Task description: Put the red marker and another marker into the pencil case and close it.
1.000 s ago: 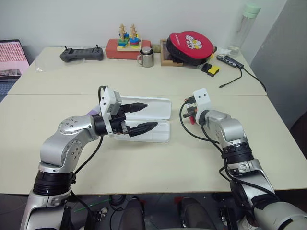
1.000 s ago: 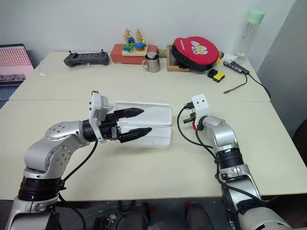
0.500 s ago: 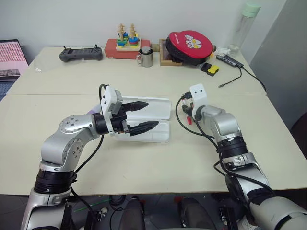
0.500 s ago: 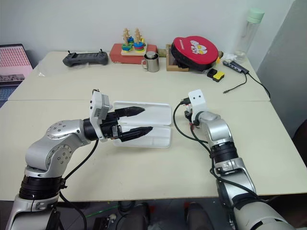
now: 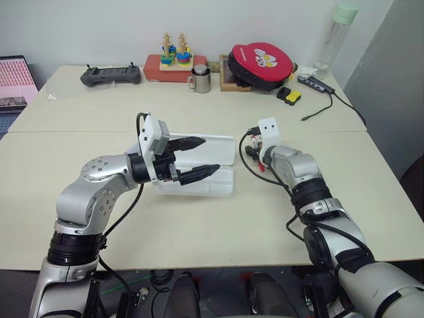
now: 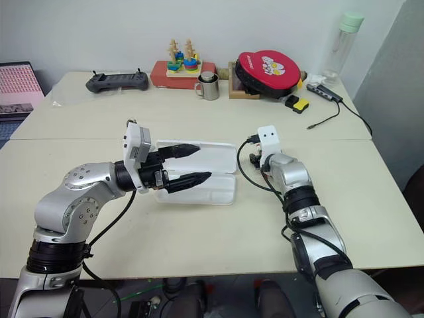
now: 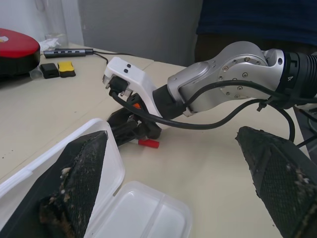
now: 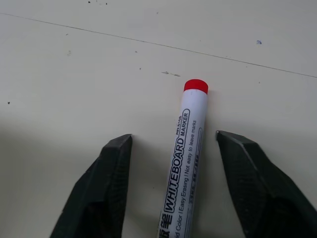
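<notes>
The right pincer [image 8: 171, 183] stood released astride the red marker [image 8: 184, 163] on the worktop [image 8: 74, 74], just beside the open pencil case [image 5: 212, 165]. Closing off-centre would probably roll it away.

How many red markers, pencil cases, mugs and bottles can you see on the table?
red marker: 1
pencil case: 1
mug: 1
bottle: 1
Total: 4
</notes>
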